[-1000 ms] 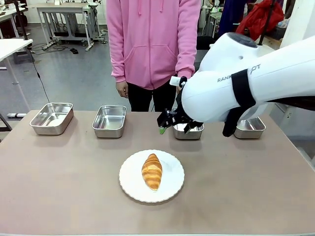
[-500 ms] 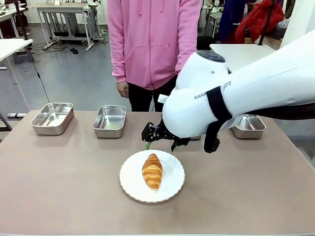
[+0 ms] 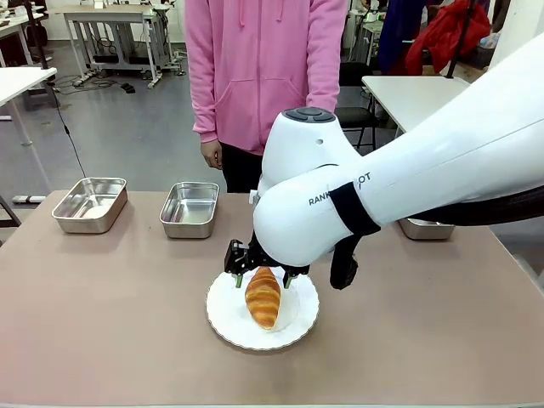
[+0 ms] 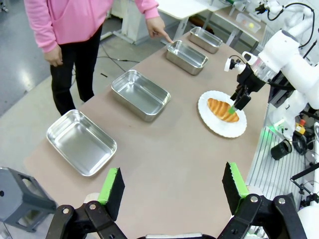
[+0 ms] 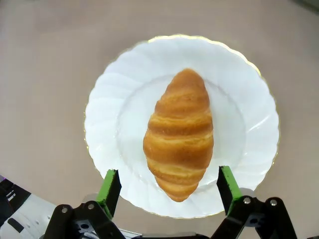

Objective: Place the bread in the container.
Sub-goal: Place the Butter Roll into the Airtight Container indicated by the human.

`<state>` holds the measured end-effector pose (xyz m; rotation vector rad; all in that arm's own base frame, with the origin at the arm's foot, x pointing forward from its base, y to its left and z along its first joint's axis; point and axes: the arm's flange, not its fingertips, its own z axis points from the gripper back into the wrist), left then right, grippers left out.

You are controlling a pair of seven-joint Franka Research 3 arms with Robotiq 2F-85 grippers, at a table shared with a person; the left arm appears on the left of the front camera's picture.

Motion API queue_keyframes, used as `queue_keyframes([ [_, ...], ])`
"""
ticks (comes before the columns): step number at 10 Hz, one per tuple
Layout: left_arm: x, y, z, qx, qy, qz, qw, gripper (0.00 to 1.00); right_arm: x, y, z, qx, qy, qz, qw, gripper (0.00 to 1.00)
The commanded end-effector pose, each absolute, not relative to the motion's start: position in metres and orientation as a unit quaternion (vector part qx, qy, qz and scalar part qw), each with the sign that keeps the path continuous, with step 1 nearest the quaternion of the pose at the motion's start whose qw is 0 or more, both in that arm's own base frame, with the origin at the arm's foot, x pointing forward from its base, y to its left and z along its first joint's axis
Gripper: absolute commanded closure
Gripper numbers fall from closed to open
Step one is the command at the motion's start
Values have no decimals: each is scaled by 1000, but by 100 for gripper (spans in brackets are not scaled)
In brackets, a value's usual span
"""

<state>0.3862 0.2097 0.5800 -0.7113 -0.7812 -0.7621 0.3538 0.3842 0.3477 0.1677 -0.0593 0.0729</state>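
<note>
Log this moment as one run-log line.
phase: pre-grasp | right gripper: open, above bread | bread: on plate, not gripped | left gripper: open, holding nothing

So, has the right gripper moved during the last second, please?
Yes: the right gripper came left and toward the robot, from beside the far pans to the white plate, jaws open over the bread.

A robotics lab: metal-framed workbenches (image 3: 93,13), loose cables (image 3: 98,82) across a bare grey floor (image 3: 127,136).
</note>
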Motion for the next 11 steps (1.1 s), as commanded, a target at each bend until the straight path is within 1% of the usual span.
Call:
queue_keyframes([
  [1, 385, 209, 583, -337, -364, -352, 794, 0, 356, 400, 341, 68, -28, 18, 997, 0],
  [5, 385, 209, 583, -337, -364, -352, 794, 0, 359, 404, 319, 17, -40, 6, 999, 0],
  [11, 385, 209, 583, -337, -364, -352, 794, 0, 367, 412, 295, 17, -33, 11, 999, 0],
])
